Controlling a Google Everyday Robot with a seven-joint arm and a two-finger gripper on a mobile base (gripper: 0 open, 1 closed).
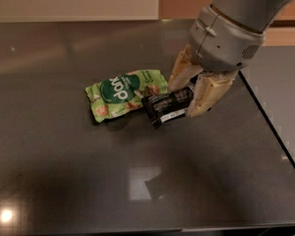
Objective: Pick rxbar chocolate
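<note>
The rxbar chocolate (165,107) is a small flat black wrapper with white print. My gripper (189,96) is shut on its right end and holds it lifted above the dark table (64,181); its shadow lies on the table below. The bar's left end hangs in front of the right edge of the green snack bag (124,93). The cream fingers (206,93) hang from the grey arm that comes in from the upper right.
The crinkled green snack bag lies flat on the table, left of the gripper. The table's right edge (270,127) runs diagonally close behind the gripper. A beige wall stands at the back.
</note>
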